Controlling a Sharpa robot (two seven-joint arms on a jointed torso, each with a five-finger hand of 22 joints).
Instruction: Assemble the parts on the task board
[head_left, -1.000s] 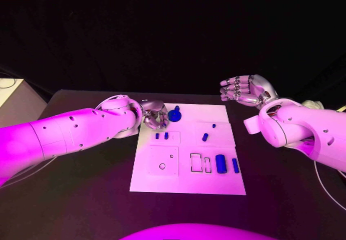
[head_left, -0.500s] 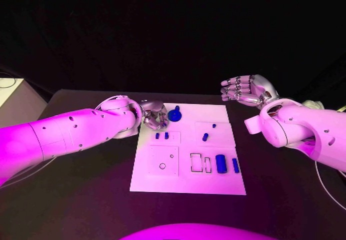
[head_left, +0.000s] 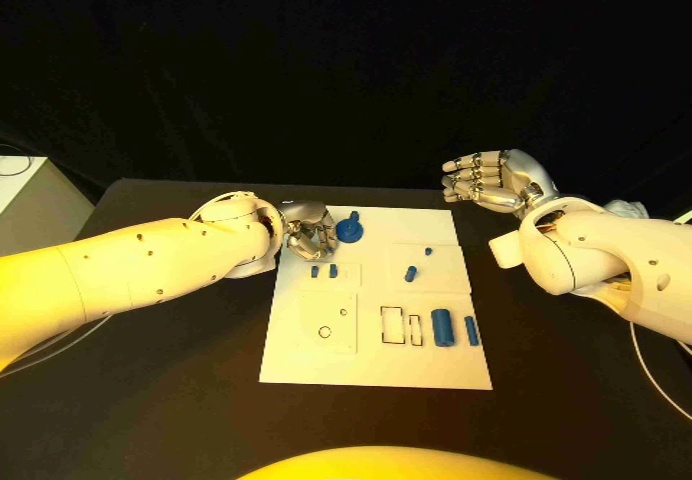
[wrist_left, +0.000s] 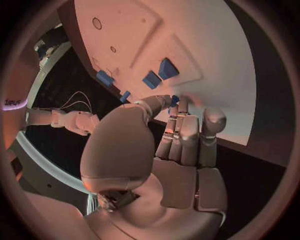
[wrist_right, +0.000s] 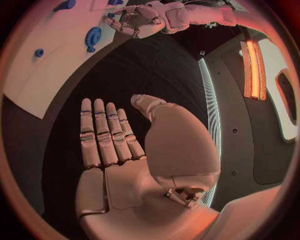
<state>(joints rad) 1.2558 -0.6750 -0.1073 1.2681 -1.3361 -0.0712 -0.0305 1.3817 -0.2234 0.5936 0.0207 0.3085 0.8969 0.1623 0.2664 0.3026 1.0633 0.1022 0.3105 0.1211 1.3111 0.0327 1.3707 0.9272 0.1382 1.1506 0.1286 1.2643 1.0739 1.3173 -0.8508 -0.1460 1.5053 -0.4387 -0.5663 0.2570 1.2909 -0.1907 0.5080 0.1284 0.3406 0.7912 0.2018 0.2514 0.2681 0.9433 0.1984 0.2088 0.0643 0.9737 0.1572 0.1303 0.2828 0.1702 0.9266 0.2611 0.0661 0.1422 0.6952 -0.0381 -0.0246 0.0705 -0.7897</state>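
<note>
Resting at the task board's (head_left: 378, 365) far left corner, the left hand (head_left: 306, 232) is curled beside the round part (head_left: 349, 231), its grasp indiscernible; the right hand (head_left: 495, 180) is held released above the worktop (head_left: 159, 400).

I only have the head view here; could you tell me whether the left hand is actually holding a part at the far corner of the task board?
Observer: In the left wrist view, a small blue piece shows between the thumb tip and the fingertips of the left hand, at the edge of the task board. I cannot tell whether it is pinched.
Operator: Thank you. Is there anything in the right hand's palm?
Observer: No. The right wrist view shows the right hand with its fingers straight and its palm holding nothing, over the black table.
</note>
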